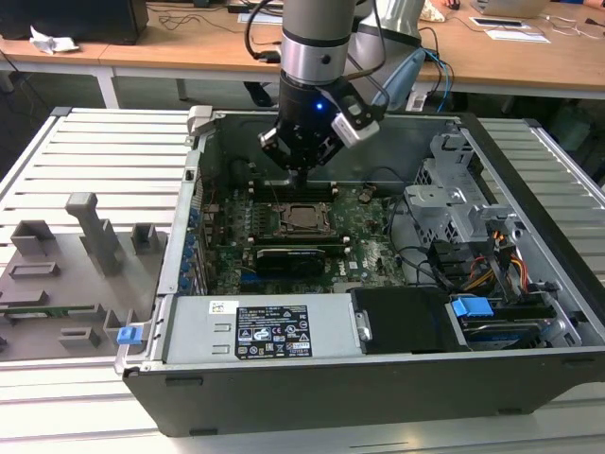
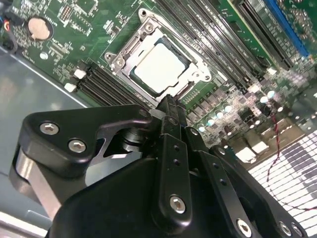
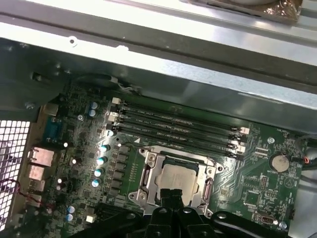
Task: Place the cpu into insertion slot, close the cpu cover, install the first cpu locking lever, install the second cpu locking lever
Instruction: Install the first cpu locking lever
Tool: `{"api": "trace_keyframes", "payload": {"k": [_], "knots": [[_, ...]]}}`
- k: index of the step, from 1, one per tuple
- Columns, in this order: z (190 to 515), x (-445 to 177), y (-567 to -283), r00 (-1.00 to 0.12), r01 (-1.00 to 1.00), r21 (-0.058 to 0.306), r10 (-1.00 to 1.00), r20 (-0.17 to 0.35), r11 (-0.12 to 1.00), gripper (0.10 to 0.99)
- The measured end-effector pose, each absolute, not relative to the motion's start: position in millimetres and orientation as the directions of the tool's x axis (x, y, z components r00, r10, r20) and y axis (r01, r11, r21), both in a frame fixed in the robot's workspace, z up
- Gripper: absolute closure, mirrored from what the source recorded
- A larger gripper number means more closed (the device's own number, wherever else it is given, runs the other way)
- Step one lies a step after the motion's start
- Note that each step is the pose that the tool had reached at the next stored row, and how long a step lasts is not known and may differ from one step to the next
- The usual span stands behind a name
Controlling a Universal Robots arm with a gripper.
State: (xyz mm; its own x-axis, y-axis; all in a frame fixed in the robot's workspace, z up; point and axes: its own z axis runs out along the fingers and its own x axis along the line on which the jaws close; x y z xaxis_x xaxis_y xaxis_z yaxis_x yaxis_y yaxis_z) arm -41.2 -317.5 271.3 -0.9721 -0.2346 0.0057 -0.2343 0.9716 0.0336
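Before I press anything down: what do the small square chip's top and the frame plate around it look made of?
The small flat square silver-grey cpu: its top looks like matte metal, giving a soft pale glare without sharp reflections. The thin square silver cpu cover framing it: probably stamped sheet metal, shinier, with glinting edges.

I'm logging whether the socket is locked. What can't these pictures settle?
1. The cpu cover edge nearest the gripper: hidden by the gripper in both wrist views.
2. Whether either locking lever is latched: too fine to tell in any view.
3. What lies beneath the cpu: covered by it.
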Motion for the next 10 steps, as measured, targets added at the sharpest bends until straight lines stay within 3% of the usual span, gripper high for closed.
{"api": "trace_keyframes", "payload": {"k": [10], "knots": [[271.2,-41.2,-317.5,-0.933,-0.361,0.034,-0.361,0.006,0.932,0.980]]}}
